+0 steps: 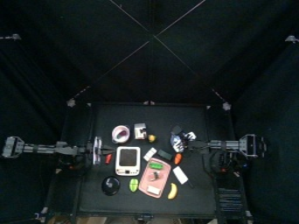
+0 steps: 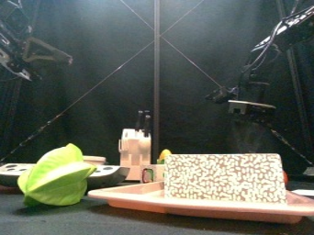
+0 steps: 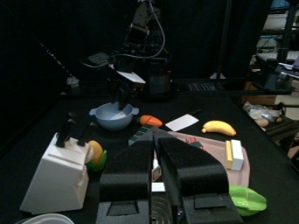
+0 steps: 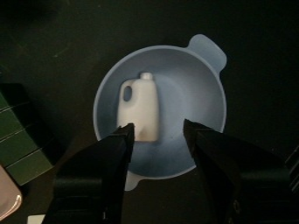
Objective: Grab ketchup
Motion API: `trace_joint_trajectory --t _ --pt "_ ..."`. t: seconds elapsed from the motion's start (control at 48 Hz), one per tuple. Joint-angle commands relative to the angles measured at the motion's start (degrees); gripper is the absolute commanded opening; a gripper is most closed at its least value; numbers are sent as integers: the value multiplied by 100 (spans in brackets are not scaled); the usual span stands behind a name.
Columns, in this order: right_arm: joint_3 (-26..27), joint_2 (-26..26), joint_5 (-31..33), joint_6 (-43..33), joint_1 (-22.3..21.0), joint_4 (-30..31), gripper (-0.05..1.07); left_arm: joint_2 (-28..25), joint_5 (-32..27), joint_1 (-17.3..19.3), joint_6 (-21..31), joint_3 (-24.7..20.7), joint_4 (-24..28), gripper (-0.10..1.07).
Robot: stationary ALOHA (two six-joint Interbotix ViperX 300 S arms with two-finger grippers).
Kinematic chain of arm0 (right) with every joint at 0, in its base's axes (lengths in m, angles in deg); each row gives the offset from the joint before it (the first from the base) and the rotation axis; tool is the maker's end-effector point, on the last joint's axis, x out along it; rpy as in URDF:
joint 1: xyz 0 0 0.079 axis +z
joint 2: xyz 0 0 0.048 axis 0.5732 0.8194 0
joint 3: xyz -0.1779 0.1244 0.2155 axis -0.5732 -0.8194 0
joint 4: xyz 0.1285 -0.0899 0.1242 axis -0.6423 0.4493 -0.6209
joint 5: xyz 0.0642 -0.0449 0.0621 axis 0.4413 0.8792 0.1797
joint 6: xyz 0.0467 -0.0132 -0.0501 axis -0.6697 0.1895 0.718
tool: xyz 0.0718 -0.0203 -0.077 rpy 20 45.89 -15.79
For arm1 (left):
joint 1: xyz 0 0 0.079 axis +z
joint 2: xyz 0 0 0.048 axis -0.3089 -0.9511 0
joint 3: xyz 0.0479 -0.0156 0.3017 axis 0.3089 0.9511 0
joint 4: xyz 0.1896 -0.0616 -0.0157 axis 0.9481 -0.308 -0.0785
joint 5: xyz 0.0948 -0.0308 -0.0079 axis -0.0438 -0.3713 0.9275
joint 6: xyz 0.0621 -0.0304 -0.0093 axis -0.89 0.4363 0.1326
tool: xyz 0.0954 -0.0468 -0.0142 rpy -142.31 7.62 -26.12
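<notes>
A small red-orange thing (image 3: 149,121) lies on the table beside a pale blue bowl (image 4: 163,96); it also shows in the top view (image 1: 177,159). I cannot tell whether it is the ketchup. My right gripper (image 4: 163,140) is open and hangs just above the bowl, which holds a white toy jug (image 4: 140,105). The left wrist view shows that gripper (image 3: 124,80) over the bowl (image 3: 114,115). My left gripper (image 3: 156,157) is shut and empty, held above the table's left side (image 1: 103,150).
A white knife block (image 3: 56,173) stands at the left. A pink tray (image 1: 156,181) at the front holds a speckled block (image 2: 225,177). A banana (image 3: 218,128), a white card (image 3: 181,122) and a green leafy toy (image 2: 55,174) lie around it.
</notes>
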Motion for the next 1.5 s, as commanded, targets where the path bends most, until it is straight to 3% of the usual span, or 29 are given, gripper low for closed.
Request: trace_joint_trajectory --t 0.0,0.583,1.104,1.479 --pt "202 -114 0 0 26 9 84 -9 -9 -9 0 -62 -44 47" --pt "457 -70 -35 -9 519 -70 84 0 -642 53 -18 -79 -220 47" --pt "677 -53 -97 -9 1151 -686 83 0 -668 53 -26 -70 -220 47" --pt "712 -18 -105 -9 1178 -721 83 0 -668 53 -18 -79 -220 47"
